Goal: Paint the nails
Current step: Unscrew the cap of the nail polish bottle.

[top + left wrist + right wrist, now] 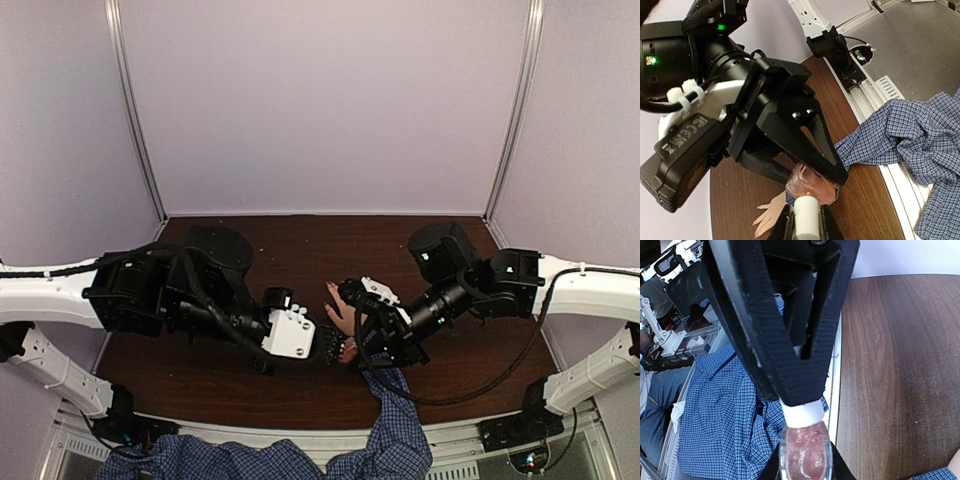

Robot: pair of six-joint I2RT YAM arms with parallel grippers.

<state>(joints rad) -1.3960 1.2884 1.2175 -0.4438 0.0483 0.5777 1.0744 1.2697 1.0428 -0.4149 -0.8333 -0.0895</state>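
Note:
A light-skinned hand (340, 312) with a blue checked sleeve (398, 420) lies flat on the dark wooden table (300, 250), between my two grippers. In the left wrist view the hand (769, 216) shows its tiny pinkish nails (756, 223) at the fingertips. A small pink nail-polish bottle (812, 184) hangs well above the wrist. My left gripper (807, 212) is shut on its white cap (806, 225). My right gripper (805, 462) is shut on the glass body (805, 452), below the cap (802, 412). In the top view the left gripper (333, 346) and right gripper (358, 336) meet over the wrist.
A blue checked shirt (230, 465) lies at the near edge, over the white rail (875, 100). The shirt also shows in the right wrist view (715, 410). Pale walls (320, 100) close in the back and both sides.

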